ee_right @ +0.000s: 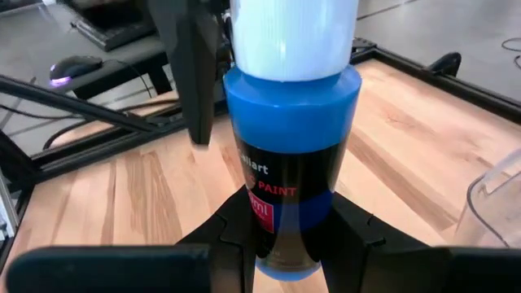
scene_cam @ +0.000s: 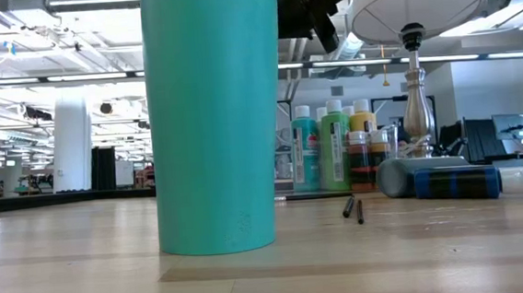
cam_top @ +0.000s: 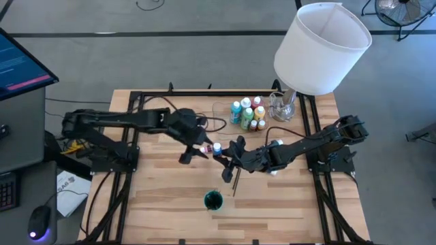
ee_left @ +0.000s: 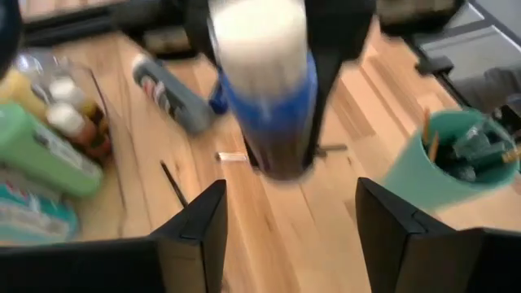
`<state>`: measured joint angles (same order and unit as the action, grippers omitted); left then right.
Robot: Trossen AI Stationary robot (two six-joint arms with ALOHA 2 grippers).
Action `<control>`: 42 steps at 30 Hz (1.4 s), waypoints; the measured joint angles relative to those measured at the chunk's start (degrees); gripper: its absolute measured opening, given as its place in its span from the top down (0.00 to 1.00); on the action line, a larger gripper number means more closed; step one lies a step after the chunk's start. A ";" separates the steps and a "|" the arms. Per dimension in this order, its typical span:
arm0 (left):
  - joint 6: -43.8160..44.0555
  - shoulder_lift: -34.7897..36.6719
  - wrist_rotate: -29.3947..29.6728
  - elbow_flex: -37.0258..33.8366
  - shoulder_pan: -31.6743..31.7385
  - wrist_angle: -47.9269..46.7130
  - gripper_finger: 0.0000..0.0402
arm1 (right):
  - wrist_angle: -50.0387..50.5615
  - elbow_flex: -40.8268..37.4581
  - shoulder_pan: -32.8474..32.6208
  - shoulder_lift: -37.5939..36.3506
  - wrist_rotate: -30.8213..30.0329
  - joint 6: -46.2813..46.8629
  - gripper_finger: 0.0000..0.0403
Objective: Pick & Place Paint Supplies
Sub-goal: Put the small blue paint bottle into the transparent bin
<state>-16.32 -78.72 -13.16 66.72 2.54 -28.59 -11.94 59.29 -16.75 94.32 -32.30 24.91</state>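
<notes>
My right gripper is shut on a blue paint bottle with a white cap, above the table's middle. The cap points up. My left gripper is open, with a finger beside the cap; no touch shows. In the left wrist view the cap shows ahead of the open fingers. Several more paint bottles stand in a clear tray at the back. Another blue bottle lies on its side on the table. Thin dark brushes lie on the wood. My right gripper pinches the blue bottle's lower body, near its base, between its two fingers. The fingers come from the table's right and reach across the bottle. The bottle is lifted clear of the table, cap end pointing up.
A teal cup holding brushes stands near the front middle. A lamp with a big white shade stands at the back right beside the tray. Black frame rails run along both table sides.
</notes>
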 joint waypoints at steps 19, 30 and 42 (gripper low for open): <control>0.09 -1.26 -1.73 4.61 0.16 3.74 0.57 | 1.34 0.00 0.07 0.02 0.94 0.20 0.78; 1.74 -5.70 -3.97 4.45 0.16 5.79 0.57 | 1.27 0.00 0.39 0.04 0.88 0.16 0.78; 2.89 -5.68 -3.86 4.45 0.16 6.72 0.66 | 1.68 0.00 0.39 0.04 0.81 0.04 0.78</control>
<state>-13.43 -84.40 -17.02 71.18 2.70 -21.87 -10.26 59.29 -16.36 94.37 -31.48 24.95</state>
